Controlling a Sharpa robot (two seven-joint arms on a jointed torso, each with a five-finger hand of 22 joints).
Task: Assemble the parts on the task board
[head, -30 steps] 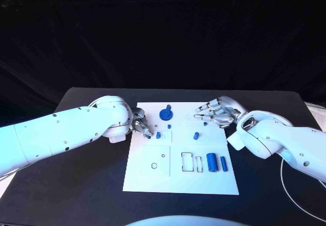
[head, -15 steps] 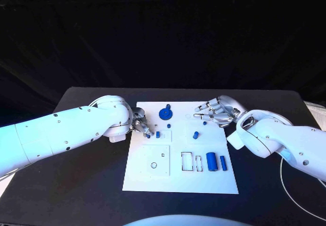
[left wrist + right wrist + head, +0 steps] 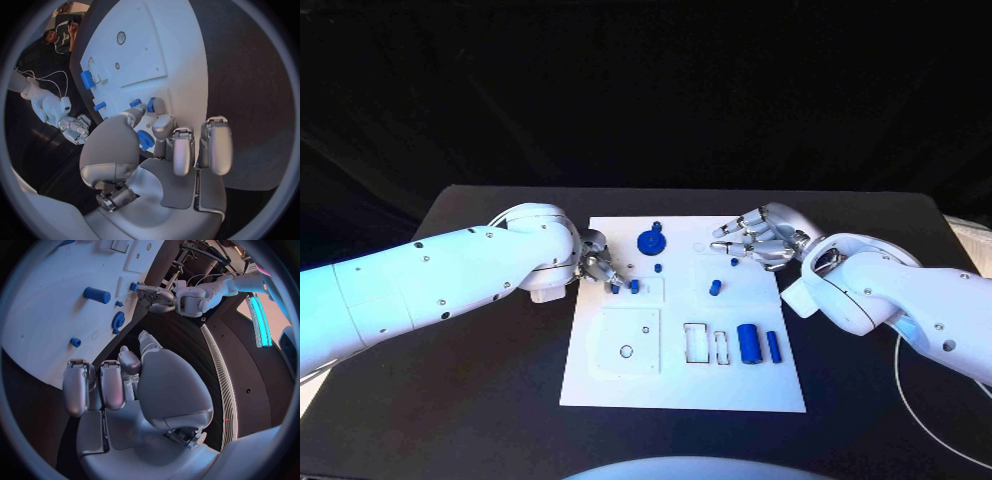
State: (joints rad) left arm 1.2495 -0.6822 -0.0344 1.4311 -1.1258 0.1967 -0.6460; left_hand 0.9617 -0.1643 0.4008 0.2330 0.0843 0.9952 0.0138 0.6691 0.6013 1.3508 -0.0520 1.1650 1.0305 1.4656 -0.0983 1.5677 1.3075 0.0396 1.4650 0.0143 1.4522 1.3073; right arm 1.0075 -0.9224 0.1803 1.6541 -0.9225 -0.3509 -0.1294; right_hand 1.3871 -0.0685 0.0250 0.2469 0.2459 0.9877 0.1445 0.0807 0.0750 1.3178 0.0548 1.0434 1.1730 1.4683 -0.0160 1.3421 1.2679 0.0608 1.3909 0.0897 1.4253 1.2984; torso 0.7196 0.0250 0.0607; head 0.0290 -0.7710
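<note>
Task board (image 3: 682, 385) — white plate lying flat at the middle of the black table (image 3: 473, 420). On it: a blue gear (image 3: 651, 241) near its far edge, a small blue peg (image 3: 734, 263) to the right of the gear, a short blue piece (image 3: 715, 289) nearer the middle, a thick blue cylinder (image 3: 750, 345) and a thin blue rod (image 3: 773, 347) side by side at the near right, beside two empty rectangular recesses.

Left hand (image 3: 597, 267) — at the board's left edge, fingertips above a small blue part (image 3: 635, 286); the left wrist view shows thumb and a finger over that part (image 3: 150, 104), not holding it, the other fingers extended.

Right hand (image 3: 759, 238) — over the board's far right corner, fingers loosely curled and apart, holding nothing.
</note>
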